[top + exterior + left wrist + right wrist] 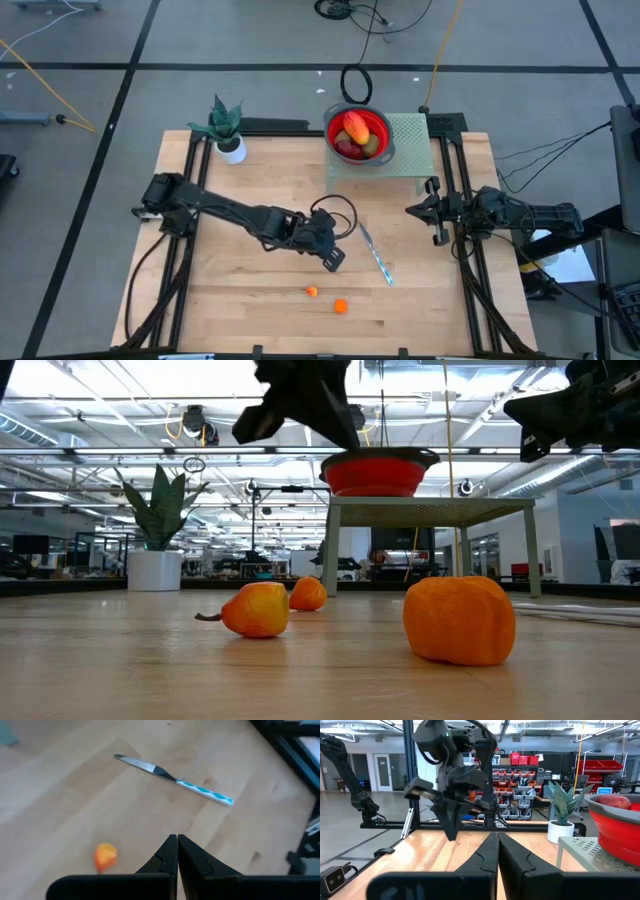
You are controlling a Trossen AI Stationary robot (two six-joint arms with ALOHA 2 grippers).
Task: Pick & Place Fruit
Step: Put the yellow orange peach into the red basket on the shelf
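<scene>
Three orange fruits (340, 306) on table (240, 300)

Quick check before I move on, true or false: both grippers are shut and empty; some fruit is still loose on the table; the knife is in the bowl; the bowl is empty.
1. The left gripper and right gripper are shut and empty. True.
2. Orange fruit still lies on the table. True.
3. The knife is in the red bowl. False: it lies on the table.
4. The bowl is empty. False: it holds fruit.
</scene>
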